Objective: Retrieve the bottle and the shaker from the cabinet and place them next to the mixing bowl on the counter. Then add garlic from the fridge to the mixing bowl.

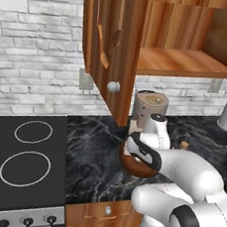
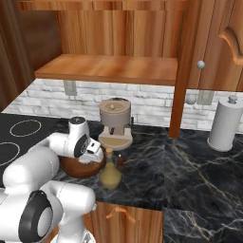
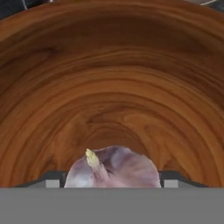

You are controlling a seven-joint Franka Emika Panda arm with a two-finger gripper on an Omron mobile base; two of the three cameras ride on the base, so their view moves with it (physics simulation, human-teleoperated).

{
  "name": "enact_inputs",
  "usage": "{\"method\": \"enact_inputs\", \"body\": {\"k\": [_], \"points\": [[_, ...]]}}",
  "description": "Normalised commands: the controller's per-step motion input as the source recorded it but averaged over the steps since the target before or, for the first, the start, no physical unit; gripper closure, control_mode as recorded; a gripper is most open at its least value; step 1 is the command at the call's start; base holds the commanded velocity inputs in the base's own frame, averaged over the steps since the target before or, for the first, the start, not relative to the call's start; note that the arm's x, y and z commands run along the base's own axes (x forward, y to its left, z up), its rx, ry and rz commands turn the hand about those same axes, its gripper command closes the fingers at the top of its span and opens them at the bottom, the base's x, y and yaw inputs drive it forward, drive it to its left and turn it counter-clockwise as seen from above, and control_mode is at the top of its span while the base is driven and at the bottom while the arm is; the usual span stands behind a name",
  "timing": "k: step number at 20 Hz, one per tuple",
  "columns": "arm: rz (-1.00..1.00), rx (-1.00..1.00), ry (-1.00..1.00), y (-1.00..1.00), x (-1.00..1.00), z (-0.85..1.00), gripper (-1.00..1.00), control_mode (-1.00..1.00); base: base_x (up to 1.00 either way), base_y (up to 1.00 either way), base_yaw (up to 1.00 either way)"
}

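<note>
A black marble desk (image 2: 190, 166) runs under an open wooden cabinet (image 2: 114, 66) before a white brick wall, with a cooktop (image 1: 23, 160) at one end. The bottle (image 2: 110, 174) and shaker (image 2: 120, 162) stand just beside the wooden mixing bowl (image 3: 109, 87). The tool (image 3: 112, 177) hangs over the bowl with the garlic (image 3: 113, 169) between its tips; whether it grips the bulb I cannot tell.

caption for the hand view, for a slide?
Garlic bulb between the gripper fingers, low inside the wooden mixing bowl.

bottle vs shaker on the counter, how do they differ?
The bottle is tan with a fat round base and narrow neck; the shaker is darker, slimmer and shorter. The bottle stands nearer the counter edge, the shaker behind it. Both stand upright beside the mixing bowl.
</note>
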Motion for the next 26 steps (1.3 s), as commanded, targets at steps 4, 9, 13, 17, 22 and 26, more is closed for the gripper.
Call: {"method": "enact_inputs", "body": {"k": [4, 9, 13, 17, 22, 26], "points": [[0.0, 0.0, 0.0, 0.0, 0.0, 0.28, -1.0, -1.0, 0.0, 0.0, 0.0], [0.0, 0.0, 0.0, 0.0, 0.0, 0.49, -1.0, -1.0, 0.0, 0.0, 0.0], [0.0, 0.0, -0.01, 0.0, -0.16, 0.74, -1.0, -1.0, 0.0, 0.0, 0.0], [0.0, 0.02, -0.1, -0.19, -0.51, 0.84, -1.0, -1.0, 0.0, 0.0, 0.0], [0.0, 0.01, -0.14, -0.24, -0.64, 0.87, -1.0, -1.0, 0.0, 0.0, 0.0], [0.0, 0.0, -0.14, -0.03, -0.75, 0.84, -1.0, -1.0, 0.0, 0.0, 0.0]]}}
